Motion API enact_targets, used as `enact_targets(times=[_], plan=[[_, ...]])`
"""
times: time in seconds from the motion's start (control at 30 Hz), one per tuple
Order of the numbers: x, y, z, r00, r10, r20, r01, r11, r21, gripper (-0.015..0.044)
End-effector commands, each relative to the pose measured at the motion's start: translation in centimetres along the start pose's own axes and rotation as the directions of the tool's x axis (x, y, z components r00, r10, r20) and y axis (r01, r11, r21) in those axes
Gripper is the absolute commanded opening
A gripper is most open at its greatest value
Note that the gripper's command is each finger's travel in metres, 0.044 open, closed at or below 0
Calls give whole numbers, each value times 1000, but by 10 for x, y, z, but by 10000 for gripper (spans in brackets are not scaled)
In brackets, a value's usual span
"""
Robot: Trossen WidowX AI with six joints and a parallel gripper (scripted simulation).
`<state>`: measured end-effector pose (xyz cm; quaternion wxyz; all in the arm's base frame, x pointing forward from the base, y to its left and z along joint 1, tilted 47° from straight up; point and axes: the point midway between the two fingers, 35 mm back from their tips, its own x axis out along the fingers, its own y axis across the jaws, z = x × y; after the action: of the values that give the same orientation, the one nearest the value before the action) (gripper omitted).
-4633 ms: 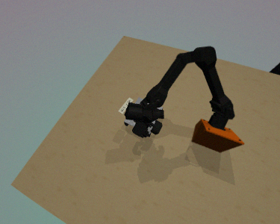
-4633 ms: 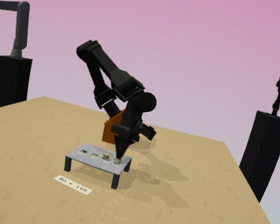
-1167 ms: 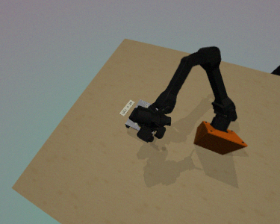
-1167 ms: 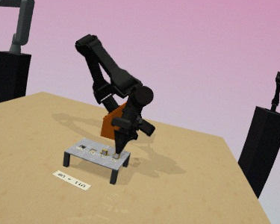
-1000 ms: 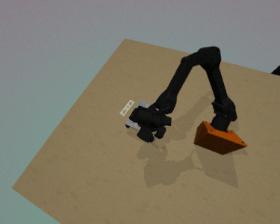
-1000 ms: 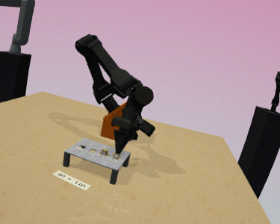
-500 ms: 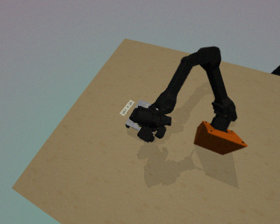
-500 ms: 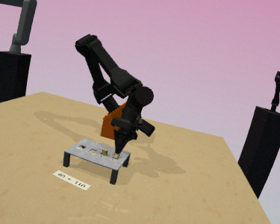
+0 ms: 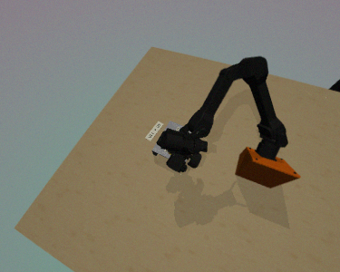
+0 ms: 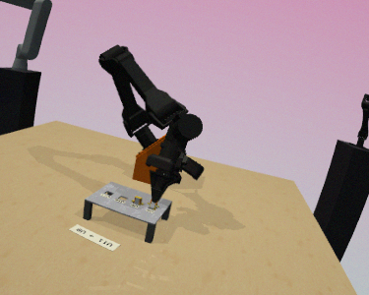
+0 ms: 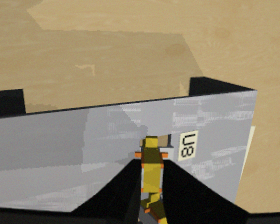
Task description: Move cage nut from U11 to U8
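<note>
One cage nut (image 10: pixel 153 205) (image 11: pixel 152 172): clamped between the fingertips, at the hole beside the U8 label (its clipping and the underside wings are hidden).
Gripper (image 9: pixel 175 141) (image 10: pixel 155 200) (image 11: pixel 151 167): black fingers closed on that nut, pointing down at the rail plate.
Hole label (image 11: pixel 188 145): reads "U8", black on cream, turned sideways in the wrist view.
U8 hole (image 11: pixel 164 140): partly covered by the nut, a corner of its opening showing.
Rail plate (image 9: pixel 160 151) (image 10: pixel 130 206) (image 11: pixel 60 150): grey, raised on dark legs (image 10: pixel 150 232) (the other hole labels are too small to read).
Second nut (image 10: pixel 138 201): gold-coloured, in the neighbouring hole.
Printed card (image 9: pixel 154 131) (image 10: pixel 94 237) (image 11: pixel 248 150): "U11", an arrow-like mark, then "U8" (upside down in the exterior view), lying near the plate.
Arm base (image 9: pixel 269 170) (image 10: pixel 144 168): orange.
Tabletop (image 9: pixel 102 172) (image 10: pixel 209 256) (image 11: pixel 240 40): tan, under plate and card.
Brand names: none legible.
</note>
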<state>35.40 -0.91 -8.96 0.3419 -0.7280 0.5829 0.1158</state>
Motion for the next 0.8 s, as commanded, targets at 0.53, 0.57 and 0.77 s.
enact_targets(times=[0.53, 0.57, 0.77], plan=[[1, 0, 2, 1000, 17, 4, -17, 1000, 2, 26], [1, 0, 2, 1000, 19, 4, -19, 1000, 1, 26], [1, -1, 2, 1000, 30, 4, -30, 1000, 1, 26]])
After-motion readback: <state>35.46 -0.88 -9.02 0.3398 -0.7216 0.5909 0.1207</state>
